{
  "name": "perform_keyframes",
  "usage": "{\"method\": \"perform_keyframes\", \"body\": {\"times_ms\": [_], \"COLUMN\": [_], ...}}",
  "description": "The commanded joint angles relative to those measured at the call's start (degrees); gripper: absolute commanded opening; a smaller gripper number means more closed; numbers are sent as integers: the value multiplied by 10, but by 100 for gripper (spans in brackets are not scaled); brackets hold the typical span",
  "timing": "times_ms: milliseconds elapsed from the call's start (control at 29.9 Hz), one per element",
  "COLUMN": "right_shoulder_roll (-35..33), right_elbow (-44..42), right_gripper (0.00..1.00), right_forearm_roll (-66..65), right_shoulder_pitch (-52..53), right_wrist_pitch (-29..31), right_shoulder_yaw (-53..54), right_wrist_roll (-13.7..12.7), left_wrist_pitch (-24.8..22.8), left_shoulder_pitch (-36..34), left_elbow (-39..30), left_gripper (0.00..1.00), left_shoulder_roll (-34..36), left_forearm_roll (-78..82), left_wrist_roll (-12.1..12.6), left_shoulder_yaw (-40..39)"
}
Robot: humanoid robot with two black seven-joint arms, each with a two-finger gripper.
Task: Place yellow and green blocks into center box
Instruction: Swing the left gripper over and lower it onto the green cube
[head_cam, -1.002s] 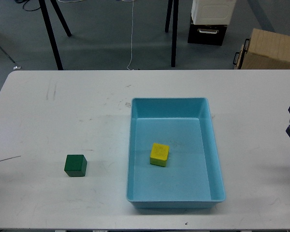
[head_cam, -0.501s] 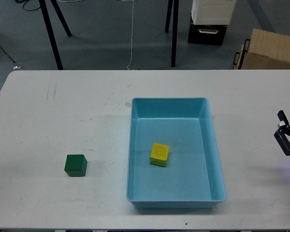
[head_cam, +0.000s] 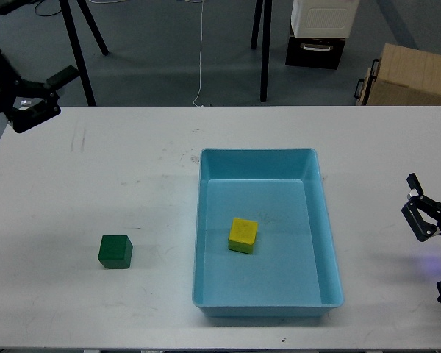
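The green block (head_cam: 115, 251) sits on the white table (head_cam: 95, 184), left of the box. The yellow block (head_cam: 242, 235) lies inside the light blue box (head_cam: 329, 243), near its middle. My left gripper (head_cam: 55, 94) hangs over the table's far left corner, far from the green block, with its two fingers apart and empty. My right gripper (head_cam: 419, 209) is low over the table's right edge, right of the box, with its fingers apart and empty.
Black stand legs (head_cam: 79, 51), a cardboard box (head_cam: 410, 73) and a white and black case (head_cam: 320, 29) stand on the floor beyond the table's far edge.
My left arm has come into view at the top left. My right gripper has moved left and down, further in over the table. The blocks have not moved.
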Motion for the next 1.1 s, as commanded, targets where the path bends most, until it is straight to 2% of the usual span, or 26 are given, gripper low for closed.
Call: {"method": "perform_keyframes", "body": {"times_ms": [0, 267, 501, 668, 802, 1069], "right_shoulder_roll": [7, 10, 11, 19, 18, 17], "right_elbow": [-1, -6, -17, -19, -28, -28], "right_gripper": [100, 100, 100, 100, 100, 100], "right_forearm_roll": [-11, -16, -16, -17, -25, -25], "right_shoulder_pitch": [-1, -3, -4, 0, 11, 11], "right_wrist_pitch": [0, 0, 0, 0, 0, 0], "right_shoulder_yaw": [0, 1, 0, -1, -1, 1], "right_wrist_roll": [0, 0, 0, 0, 0, 0], "left_wrist_pitch": [3, 3, 2, 2, 3, 5], "left_shoulder_pitch": [-121, -289, -459, -577, -594, -537], "left_elbow": [37, 26, 27, 0, -43, -9], "left_gripper": [100, 100, 100, 100, 100, 100], "left_shoulder_roll": [-5, 1, 1, -12, -20, -64], "left_forearm_roll": [9, 158, 184, 219, 225, 233], "left_wrist_roll": [12, 59, 100, 101, 101, 99], "left_shoulder_yaw": [147, 407, 623, 784, 838, 851]}}
